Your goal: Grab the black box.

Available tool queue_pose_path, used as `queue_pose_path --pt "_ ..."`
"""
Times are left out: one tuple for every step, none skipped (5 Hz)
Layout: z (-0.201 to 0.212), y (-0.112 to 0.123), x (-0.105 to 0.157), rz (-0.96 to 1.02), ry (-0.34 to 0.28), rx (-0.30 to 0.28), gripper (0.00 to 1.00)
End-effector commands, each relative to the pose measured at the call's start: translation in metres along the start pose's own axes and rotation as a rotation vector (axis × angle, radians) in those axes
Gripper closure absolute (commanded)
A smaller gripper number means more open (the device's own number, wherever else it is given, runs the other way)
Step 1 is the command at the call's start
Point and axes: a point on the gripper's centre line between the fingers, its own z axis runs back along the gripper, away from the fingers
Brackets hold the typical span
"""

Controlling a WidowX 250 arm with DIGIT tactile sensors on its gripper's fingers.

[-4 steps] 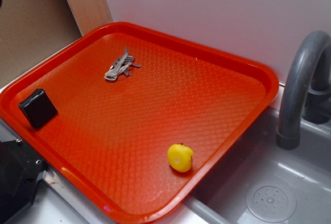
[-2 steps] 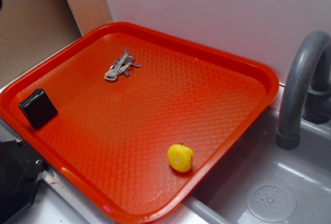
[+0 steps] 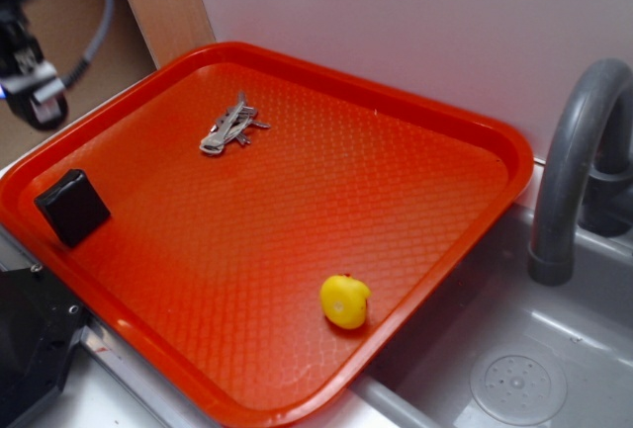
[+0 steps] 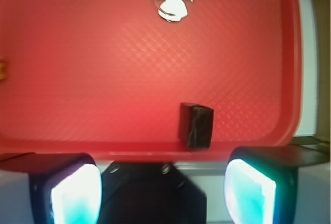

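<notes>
Up at the top-left corner of the exterior view, the gripper (image 3: 35, 92) hung blurred above the left corner of the red tray (image 3: 475, 122). From the wrist view its two fingers (image 4: 72, 190) stood spread wide apart, glowing pale cyan, with nothing between them. The black box (image 3: 72, 207) lay on the tray's floor close against the rim nearest the robot, near the tray's left corner, well apart from everything else. A bunch of silver keys (image 3: 229, 126) lay toward the far side, and a small yellow toy (image 3: 344, 300) sat near the rim beside the grey sink (image 3: 514, 379) and faucet (image 3: 574, 166). No writing or label could be read anywhere.
</notes>
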Motion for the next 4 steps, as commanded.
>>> queue_pose_path --pt "-0.042 0.019 -0.006 0.068 -0.084 -0.009 0.00" --pt "-0.059 0.017 -0.009 0.034 -0.129 0.008 0.00" --pt "-0.074 0.016 -0.004 0.000 -0.145 0.018 0.00" --pt "-0.091 0.016 0.003 0.010 -0.095 0.046 0.00"
